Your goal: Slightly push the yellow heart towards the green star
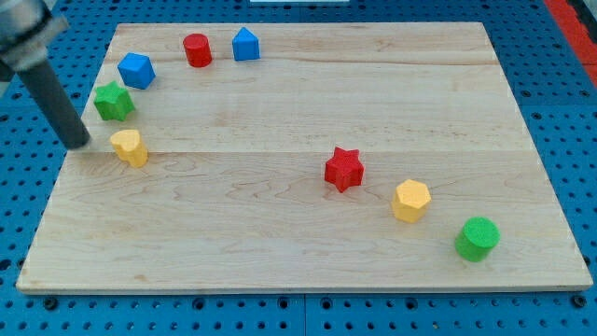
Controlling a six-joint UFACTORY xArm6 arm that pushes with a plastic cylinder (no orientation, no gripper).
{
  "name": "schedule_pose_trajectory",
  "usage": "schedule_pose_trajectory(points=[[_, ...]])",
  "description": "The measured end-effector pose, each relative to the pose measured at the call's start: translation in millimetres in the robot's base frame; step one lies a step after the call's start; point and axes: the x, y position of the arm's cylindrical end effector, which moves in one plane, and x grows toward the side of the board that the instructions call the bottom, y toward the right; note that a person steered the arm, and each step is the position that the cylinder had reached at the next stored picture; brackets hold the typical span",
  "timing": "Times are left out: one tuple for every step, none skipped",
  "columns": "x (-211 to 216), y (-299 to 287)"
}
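Nearest the view's bottom, at the right, sits a green cylinder on a pale wooden board. Up and to its left are a yellow hexagon, then a red star. Far across the board, at the view's left edge, the yellow heart lies just below the green star, close but apart. Above the star sits a blue block, with a red cylinder and another blue block along the top. No claw exists: a dark rod slants down, and my tip rests just left of the heart, not quite touching.
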Motion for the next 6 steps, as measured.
schedule_pose_trajectory(points=[[11.5,17.4],[14.5,33.1],[1.3,45.6],[-3.0,45.6],[25.6,23.8],[41.7,15.6]])
